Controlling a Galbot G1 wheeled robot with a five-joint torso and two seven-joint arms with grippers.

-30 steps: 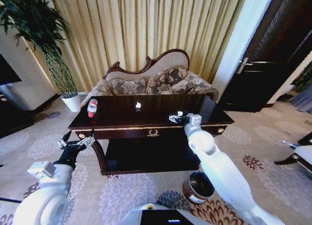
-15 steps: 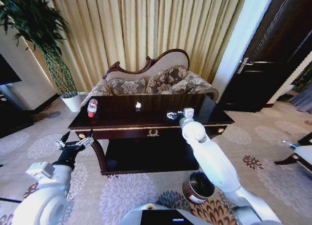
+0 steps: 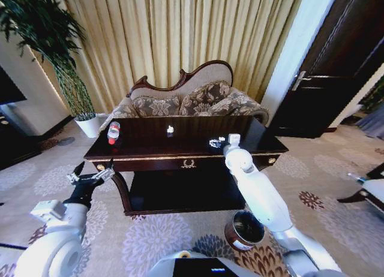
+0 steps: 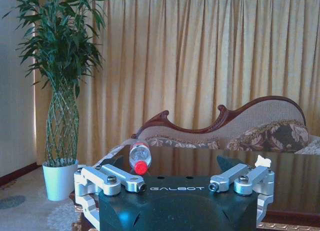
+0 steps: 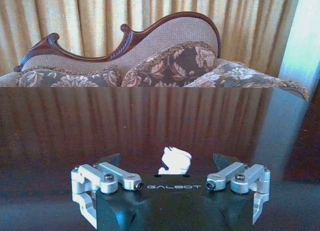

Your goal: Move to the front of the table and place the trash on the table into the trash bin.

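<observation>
My right pincer point(image 5: 170, 183), released, hovers over the dark glossy tabletop point(image 3: 150, 146) with the small white crumpled paper wad point(image 5: 175, 160) centred just beyond its spread fingers.

Gold pleated curtains point(image 3: 180, 31) hang full height directly behind a carved-wood sofa point(image 3: 189, 97) with floral cushions. To the sofa's left a tall plant point(image 3: 45, 43) stands in a white pot point(image 3: 89, 126). To its right is a dark door point(image 3: 336, 67). Patterned floral carpet point(image 3: 150, 235) spreads in front of the sofa.
</observation>
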